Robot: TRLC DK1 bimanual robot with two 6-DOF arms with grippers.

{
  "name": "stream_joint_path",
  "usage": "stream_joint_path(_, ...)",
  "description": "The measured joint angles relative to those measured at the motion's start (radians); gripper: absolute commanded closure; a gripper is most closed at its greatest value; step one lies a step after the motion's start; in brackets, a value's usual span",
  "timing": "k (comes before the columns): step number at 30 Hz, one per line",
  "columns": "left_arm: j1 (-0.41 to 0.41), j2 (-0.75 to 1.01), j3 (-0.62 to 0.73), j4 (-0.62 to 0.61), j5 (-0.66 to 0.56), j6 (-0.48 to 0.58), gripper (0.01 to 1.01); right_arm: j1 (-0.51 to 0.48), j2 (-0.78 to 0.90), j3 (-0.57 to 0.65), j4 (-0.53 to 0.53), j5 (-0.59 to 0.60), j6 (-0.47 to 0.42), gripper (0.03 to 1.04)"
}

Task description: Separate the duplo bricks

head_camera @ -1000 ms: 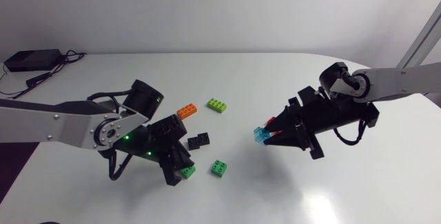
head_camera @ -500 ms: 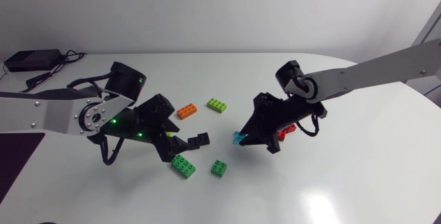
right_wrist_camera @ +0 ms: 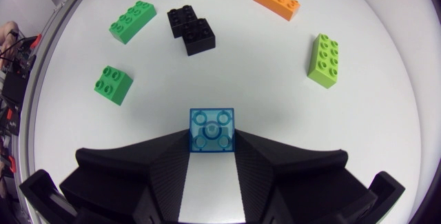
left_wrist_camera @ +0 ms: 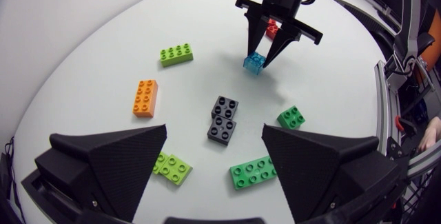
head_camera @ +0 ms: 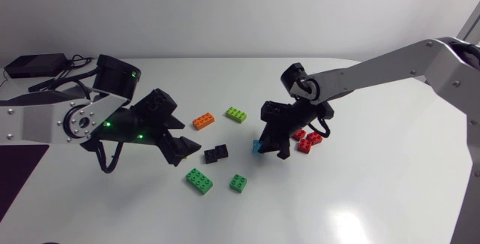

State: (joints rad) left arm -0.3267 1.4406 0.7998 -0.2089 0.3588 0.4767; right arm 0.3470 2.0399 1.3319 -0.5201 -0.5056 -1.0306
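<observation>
Right gripper [right_wrist_camera: 211, 143] pinches blue brick [right_wrist_camera: 211, 129] at fingertips only — may twist loose, tumble toward black pair [right_wrist_camera: 191, 31]; left gripper [left_wrist_camera: 215, 133] spread wide, empty

A white table [head_camera: 390, 191] spreads wide. A black box [head_camera: 31, 65] sits at its far left corner. Dark cables [head_camera: 54, 81] lie beside it.

Translucent blue brick [right_wrist_camera: 211, 130], glossy table [head_camera: 375, 191]

Overhead, two low wrist cameras (bricks [head_camera: 217, 153] shared)
</observation>
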Motion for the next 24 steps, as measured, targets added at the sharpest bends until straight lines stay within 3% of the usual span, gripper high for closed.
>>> stream_joint_path(10, 0.000, -0.045, -0.026, 0.006, -0.042, -0.001, 0.052, 0.009, 0.013, 0.013, 0.005, 0.062, 0.019, 0.79)
stream_joint_path(18, 0.000, -0.067, -0.055, 0.030, -0.081, -0.003, 0.052, 0.026, 0.013, -0.004, 0.032, 0.090, 0.040, 0.44)
stream_joint_path(21, 0.000, -0.073, -0.059, 0.031, -0.094, -0.004, 0.052, 0.027, 0.011, -0.021, 0.038, 0.091, 0.048, 0.22)
stream_joint_path(24, -0.003, -0.085, -0.059, 0.031, -0.106, -0.011, 0.052, 0.027, 0.001, -0.045, 0.043, 0.092, 0.053, 0.12)
